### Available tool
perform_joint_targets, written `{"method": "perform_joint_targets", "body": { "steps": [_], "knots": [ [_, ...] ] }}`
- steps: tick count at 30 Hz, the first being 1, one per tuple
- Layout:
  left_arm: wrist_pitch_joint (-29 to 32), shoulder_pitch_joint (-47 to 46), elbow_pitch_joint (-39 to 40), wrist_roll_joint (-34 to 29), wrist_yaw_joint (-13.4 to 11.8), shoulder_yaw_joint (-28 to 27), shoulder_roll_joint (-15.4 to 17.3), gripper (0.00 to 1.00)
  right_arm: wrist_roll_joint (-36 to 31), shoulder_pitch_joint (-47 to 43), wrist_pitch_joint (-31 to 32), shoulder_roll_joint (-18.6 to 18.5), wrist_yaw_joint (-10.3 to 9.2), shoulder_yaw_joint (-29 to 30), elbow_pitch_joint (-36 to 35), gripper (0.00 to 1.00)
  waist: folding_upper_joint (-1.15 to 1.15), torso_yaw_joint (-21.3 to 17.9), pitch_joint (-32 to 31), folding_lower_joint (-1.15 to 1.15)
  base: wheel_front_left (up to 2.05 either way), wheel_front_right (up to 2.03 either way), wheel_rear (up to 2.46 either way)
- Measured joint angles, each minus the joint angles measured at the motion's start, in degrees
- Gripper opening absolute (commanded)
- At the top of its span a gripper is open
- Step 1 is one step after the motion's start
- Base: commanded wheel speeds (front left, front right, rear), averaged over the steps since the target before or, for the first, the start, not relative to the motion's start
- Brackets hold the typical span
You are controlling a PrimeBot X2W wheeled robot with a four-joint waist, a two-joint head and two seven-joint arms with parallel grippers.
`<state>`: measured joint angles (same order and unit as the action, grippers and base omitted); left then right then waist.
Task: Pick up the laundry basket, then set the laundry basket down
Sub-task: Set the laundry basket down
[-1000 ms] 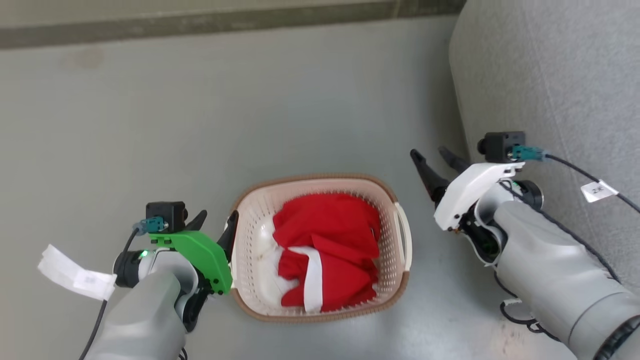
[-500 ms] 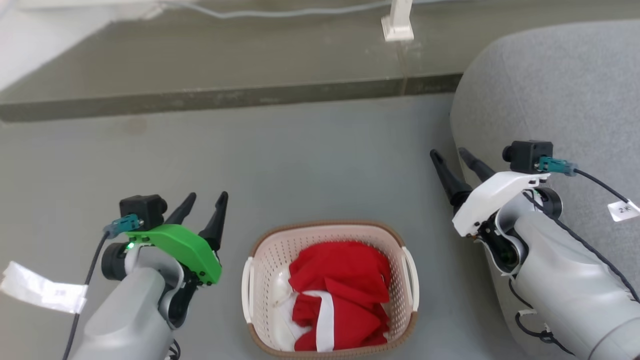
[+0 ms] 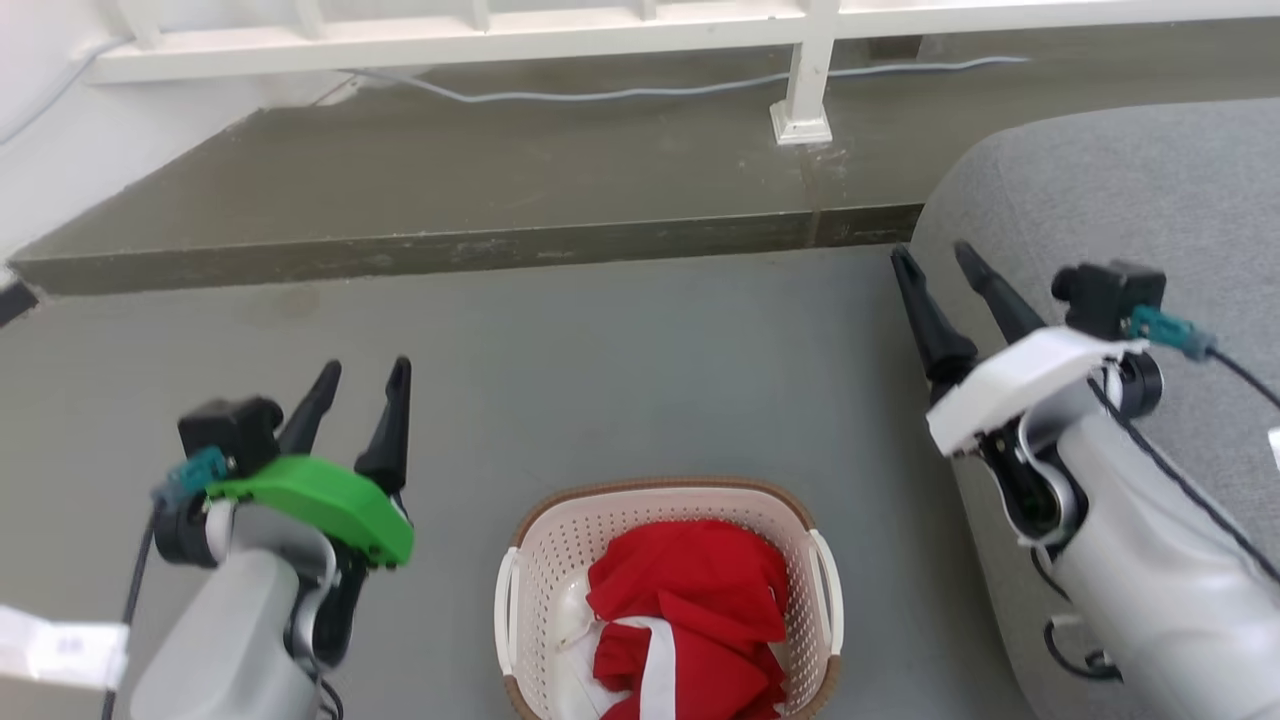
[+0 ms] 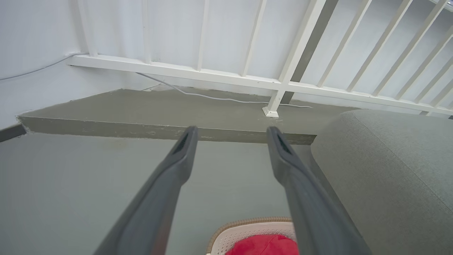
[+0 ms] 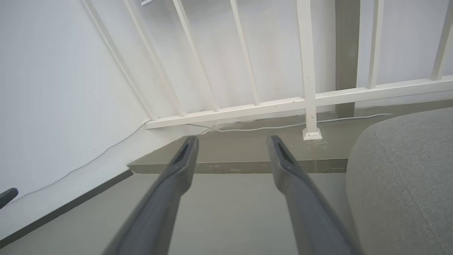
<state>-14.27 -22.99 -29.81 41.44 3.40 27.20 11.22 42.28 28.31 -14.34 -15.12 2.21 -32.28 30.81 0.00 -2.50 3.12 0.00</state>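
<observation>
**A:** Both arms are up. The left gripper (image 3: pixel 365 363) has its jaws fully apart and nothing between them, and the right gripper (image 3: pixel 932 250) is the same. Neither is touching anything.

**B:** The laundry basket (image 3: pixel 655 487) sits upright on the grey floor (image 3: pixel 600 380), low in the head view between the two arms and well apart from both sets of fingers. Its near end runs off the bottom edge.

**A:** What's inside?

**B:** A crumpled red garment (image 3: pixel 690 600) with a white band (image 3: pixel 660 670) across it, heaped toward the basket's right side. Some pale fabric shows underneath on the left. Nothing hangs over the rim.

**A:** Where's the risk?

**B:** I see three. The right forearm is close against the grey sofa (image 3: pixel 1120 190), so a swing outward could drag along the upholstery. If either gripper goes for the white side handles (image 3: pixel 833 590), it would be reaching toward the edge of the head camera's view, so it might clip the rim and shove the basket. And lifting by one handle alone would likely tilt it and tip the clothes out.
</observation>
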Motion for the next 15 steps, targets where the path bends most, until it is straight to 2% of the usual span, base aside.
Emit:
{"method": "perform_joint_targets", "body": {
  "steps": [8, 15],
  "knots": [
    [-0.15, 5.02, 8.18, -4.45, -1.91, -4.77, 0.29, 1.0, -4.6, -5.71, -0.01, -0.12, -2.23, 3.88, -6.04, 1.0, 0.0, 0.01, -0.68, 0.0, 0.0, 0.0, 0.0],
    [-0.15, 9.47, 11.82, -6.56, -2.49, -6.97, -0.05, 1.0, -7.81, -9.54, -0.02, -0.1, -3.39, 6.37, -9.39, 1.0, 0.0, 0.28, -1.05, 0.0, 0.0, 0.0, 0.0]
  ]
}}
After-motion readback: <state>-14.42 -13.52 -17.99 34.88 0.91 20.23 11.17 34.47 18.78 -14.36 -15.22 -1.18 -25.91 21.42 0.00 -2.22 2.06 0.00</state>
